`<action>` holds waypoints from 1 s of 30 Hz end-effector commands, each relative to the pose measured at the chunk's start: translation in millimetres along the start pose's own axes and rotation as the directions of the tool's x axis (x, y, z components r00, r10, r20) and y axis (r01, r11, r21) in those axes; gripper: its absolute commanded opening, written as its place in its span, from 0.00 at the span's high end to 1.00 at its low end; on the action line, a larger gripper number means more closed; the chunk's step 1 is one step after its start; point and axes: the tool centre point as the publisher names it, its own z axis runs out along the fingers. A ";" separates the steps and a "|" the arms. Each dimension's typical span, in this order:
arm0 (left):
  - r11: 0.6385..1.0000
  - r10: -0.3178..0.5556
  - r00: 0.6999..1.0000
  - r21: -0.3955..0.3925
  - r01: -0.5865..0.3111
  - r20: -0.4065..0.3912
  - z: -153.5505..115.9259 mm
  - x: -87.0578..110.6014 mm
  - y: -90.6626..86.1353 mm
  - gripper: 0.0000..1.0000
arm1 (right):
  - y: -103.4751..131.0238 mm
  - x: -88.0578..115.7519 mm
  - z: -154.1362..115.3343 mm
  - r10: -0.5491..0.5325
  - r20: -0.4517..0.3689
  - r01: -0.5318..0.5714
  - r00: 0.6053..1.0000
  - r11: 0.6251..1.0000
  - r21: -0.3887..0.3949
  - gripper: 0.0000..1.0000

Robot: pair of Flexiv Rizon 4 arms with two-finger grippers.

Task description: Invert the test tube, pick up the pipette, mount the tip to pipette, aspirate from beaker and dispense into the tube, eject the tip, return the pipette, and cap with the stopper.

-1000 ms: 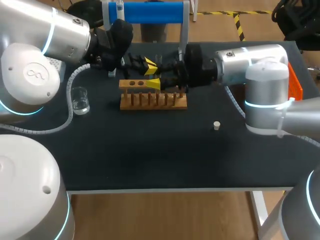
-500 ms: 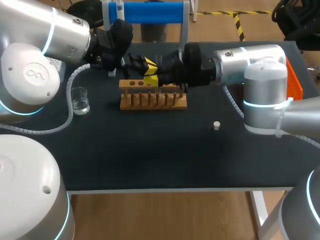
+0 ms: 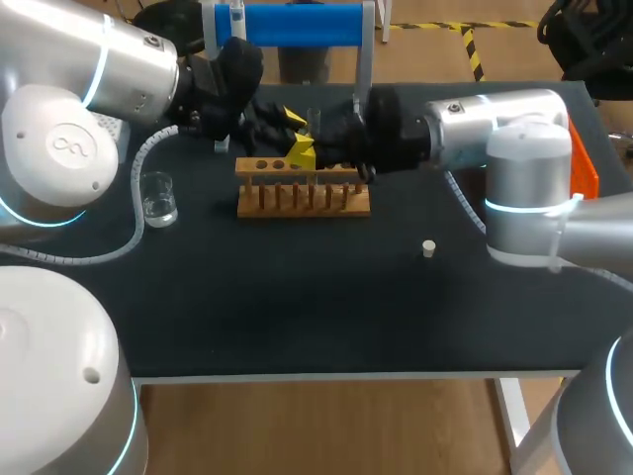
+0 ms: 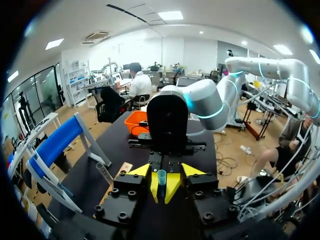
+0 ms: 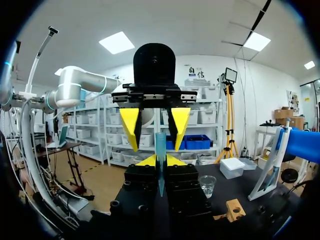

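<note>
**Only the first step is done**

Your right claw (image 5: pixel 160 161) is pinching the blue pipette tip between its two yellow tips. Your left claw (image 5: pixel 156 148) faces it nose to nose, with its fingers partly open. The far end of the pipette tip pokes in between those fingers. I cannot see them touching it.

Both claws hang just above the back of the light brown wooden rack (image 3: pixel 303 193). The test tube stands in the rack. I think this is a handover, where one claw hands the pipette tip to the other. It is not done yet.

Further out, the small clear glass beaker (image 3: pixel 158 198) stands on the black table (image 3: pixel 297 317). It is on your left side, well apart from the claws. The little white stopper (image 3: pixel 428 248) lies alone on your right side, nearer the front than the rack. Neither claw has the pipette, and I cannot pick it out by the blue stand (image 3: pixel 297 24) at the back.

By my guess, you have these steps left:
- finish the handover
- get the pipette
- put on a tip
- suck up from the beaker and squirt into the tube
- drop the tip
- put the pipette back
- push in the stopper
</note>
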 end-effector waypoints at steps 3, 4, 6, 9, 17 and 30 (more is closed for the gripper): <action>1.000 -0.001 1.000 -0.003 0.001 0.001 -0.8 0.8 -0.4 0.00 | -3.8 10.6 -38.1 -0.004 0.001 0.004 1.000 1.000 0.007 1.00; 1.000 -0.001 1.000 -0.003 0.001 0.001 -0.8 0.8 -0.4 0.00 | -4.1 11.7 -43.4 -0.004 0.002 0.004 1.000 1.000 0.009 1.00; 1.000 -0.001 1.000 -0.003 0.001 0.001 -0.8 0.8 -0.4 0.00 | -4.8 14.3 -56.4 -0.007 0.006 0.007 1.000 1.000 0.012 1.00; 1.000 -0.001 1.000 -0.003 0.001 0.001 -0.8 0.8 -0.4 0.00 | -7.2 18.8 -78.0 -0.008 0.012 0.008 1.000 1.000 0.016 1.00; 1.000 -0.001 1.000 -0.003 0.001 0.001 -0.8 0.8 -0.4 0.00 | -15.9 29.3 -127.9 -0.017 0.032 0.017 0.999 1.000 0.026 1.00; 1.000 -0.001 1.000 -0.003 0.001 0.001 -0.8 0.8 -0.4 0.00 | -32.0 37.7 -204.1 0.001 0.091 -0.003 0.996 1.000 0.027 1.00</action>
